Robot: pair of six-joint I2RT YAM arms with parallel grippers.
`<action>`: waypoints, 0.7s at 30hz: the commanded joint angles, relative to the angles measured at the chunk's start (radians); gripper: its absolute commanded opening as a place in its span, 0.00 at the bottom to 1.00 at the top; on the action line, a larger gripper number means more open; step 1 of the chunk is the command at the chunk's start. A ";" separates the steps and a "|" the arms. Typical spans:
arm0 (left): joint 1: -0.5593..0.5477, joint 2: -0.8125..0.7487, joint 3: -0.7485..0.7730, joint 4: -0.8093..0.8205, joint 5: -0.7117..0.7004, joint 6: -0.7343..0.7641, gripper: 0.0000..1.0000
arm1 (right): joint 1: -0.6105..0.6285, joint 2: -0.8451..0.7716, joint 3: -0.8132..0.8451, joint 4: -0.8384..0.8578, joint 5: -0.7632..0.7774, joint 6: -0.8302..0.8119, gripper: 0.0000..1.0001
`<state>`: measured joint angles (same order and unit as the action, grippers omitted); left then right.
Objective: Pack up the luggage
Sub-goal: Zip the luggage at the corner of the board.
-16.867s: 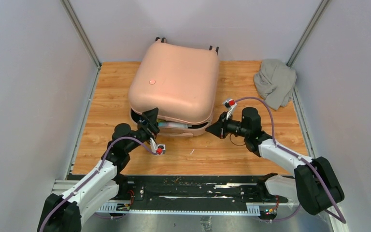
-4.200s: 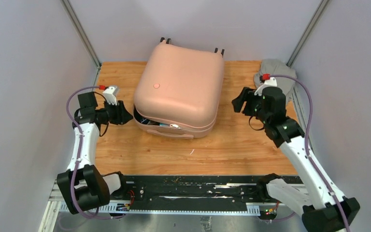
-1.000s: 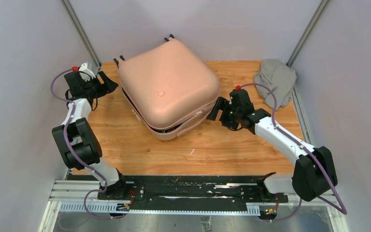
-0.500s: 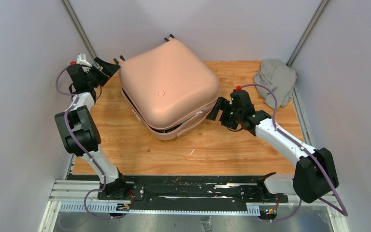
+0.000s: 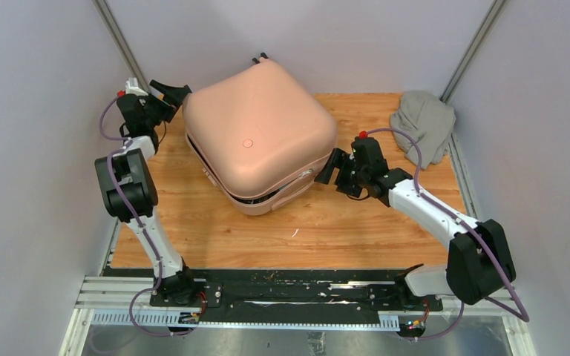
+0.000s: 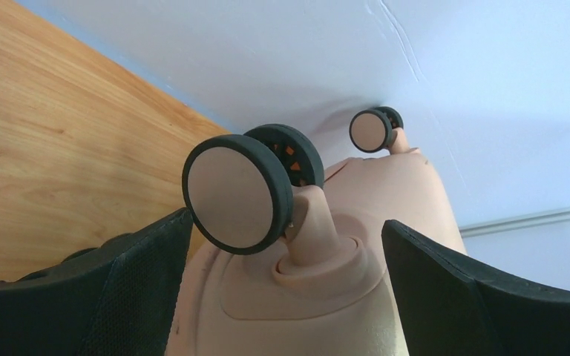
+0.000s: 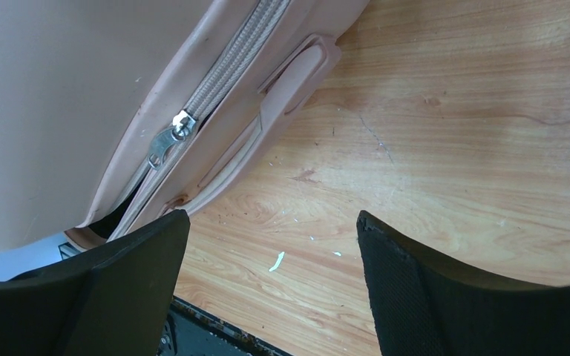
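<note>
The luggage (image 5: 256,130), a pale pink hard-shell suitcase, lies flat and turned at an angle on the wooden table, its round emblem (image 5: 247,143) facing up. My left gripper (image 5: 174,93) is open at its back left corner. In the left wrist view, the gripper (image 6: 286,245) straddles the base of a black caster wheel (image 6: 237,193), and a second wheel (image 6: 371,130) shows behind. My right gripper (image 5: 330,167) is open just off the suitcase's right front side. In the right wrist view, the gripper (image 7: 271,219) holds nothing, and the zipper pull (image 7: 171,141) sits above a dark gap in the seam.
A crumpled grey cloth (image 5: 423,122) lies at the back right corner of the table. Grey walls close in the left, right and back. The suitcase's side handle (image 7: 289,81) faces the right arm. Small white scraps (image 7: 276,261) lie on the wood.
My left gripper has swung left and back to the suitcase's rear left corner and opened wider. The right gripper has barely moved. The suitcase has stayed in place.
</note>
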<state>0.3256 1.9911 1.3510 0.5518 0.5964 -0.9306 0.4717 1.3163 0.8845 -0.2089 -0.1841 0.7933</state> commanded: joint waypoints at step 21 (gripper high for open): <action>-0.030 0.000 -0.077 0.333 -0.034 -0.226 0.18 | 0.062 0.038 -0.040 0.234 0.035 0.180 0.75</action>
<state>0.2974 2.0460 1.3094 0.7868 0.5304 -1.1305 0.5163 1.3705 0.8738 -0.0437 -0.1875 0.9028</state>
